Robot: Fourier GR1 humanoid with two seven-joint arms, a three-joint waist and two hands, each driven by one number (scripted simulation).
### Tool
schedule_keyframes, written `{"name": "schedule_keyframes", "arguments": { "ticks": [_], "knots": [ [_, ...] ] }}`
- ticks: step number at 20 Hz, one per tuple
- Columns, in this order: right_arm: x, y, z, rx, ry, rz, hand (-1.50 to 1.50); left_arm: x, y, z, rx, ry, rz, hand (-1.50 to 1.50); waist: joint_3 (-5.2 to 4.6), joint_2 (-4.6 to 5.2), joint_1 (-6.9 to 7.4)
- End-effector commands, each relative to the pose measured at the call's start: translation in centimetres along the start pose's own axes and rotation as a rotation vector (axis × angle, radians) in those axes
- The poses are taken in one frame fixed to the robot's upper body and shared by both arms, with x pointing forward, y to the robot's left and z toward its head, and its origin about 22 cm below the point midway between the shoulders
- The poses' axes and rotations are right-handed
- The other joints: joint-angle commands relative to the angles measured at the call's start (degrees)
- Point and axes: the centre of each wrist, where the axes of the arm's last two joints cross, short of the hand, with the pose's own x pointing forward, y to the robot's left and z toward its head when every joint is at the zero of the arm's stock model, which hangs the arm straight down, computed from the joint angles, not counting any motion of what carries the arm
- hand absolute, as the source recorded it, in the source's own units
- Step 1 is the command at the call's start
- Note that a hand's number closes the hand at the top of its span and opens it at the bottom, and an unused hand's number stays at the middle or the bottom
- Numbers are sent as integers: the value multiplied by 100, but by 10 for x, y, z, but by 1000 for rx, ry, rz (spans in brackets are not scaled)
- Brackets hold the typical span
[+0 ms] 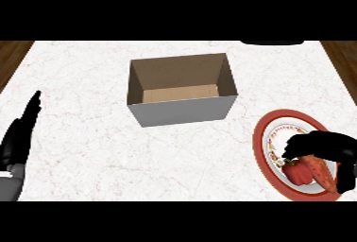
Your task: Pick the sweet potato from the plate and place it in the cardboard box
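Head view: our right hand [317, 144] is over the plate [263, 142], near the right edge of the worktop [83, 160], close to the near right corner. Its fingers are bent down around the far end of the sweet potato [323, 174]. The sweet potato lies on the plate, and it has not been lifted yet.

We think the step now is to get a good hold and lift. A red pepper [298, 172] lies right next to the sweet potato, touching it or almost touching it. So the fingers should close on the sweet potato only, not on the pepper. We should lift straight up first, so that nothing rolls off the plate. Then we can carry it left and away from us to the cardboard box [182, 111]. The box stands open in the middle of the worktop, well apart from the plate. We should go up over its wall and let go low inside it.

The sweet potato is long and thin, orange-red, with a pointed end. It looks lumpy and could turn in the hand.

Our left hand [24, 125] rests by the left edge, with its fingers straight.
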Motion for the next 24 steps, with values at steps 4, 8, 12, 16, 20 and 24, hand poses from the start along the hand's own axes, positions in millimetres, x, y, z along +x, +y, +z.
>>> {"name": "schedule_keyframes", "arguments": {
  "ticks": [4,8,12,16,20,24],
  "knots": [
    [-1,23,-35,-174,-50,25,150,-22,-3,9,4,-15,2,0,24,28,29],
    [-5,6,-37,-288,-56,74,150,-4,-7,-4,-4,1,10,0,26,32,3],
    [-8,42,-21,-467,510,-212,150,-23,14,10,51,65,-15,0,-13,-196,-540],
    [-14,54,2,-612,842,-300,150,-37,19,17,77,123,-10,0,-63,-316,-852],
    [-5,43,-15,-763,999,-249,150,-40,31,17,104,126,-31,0,-85,-326,-883],
    [13,-12,-34,-1021,1003,-152,150,-42,29,21,84,125,-26,0,-88,-379,-786]
  ]
}}
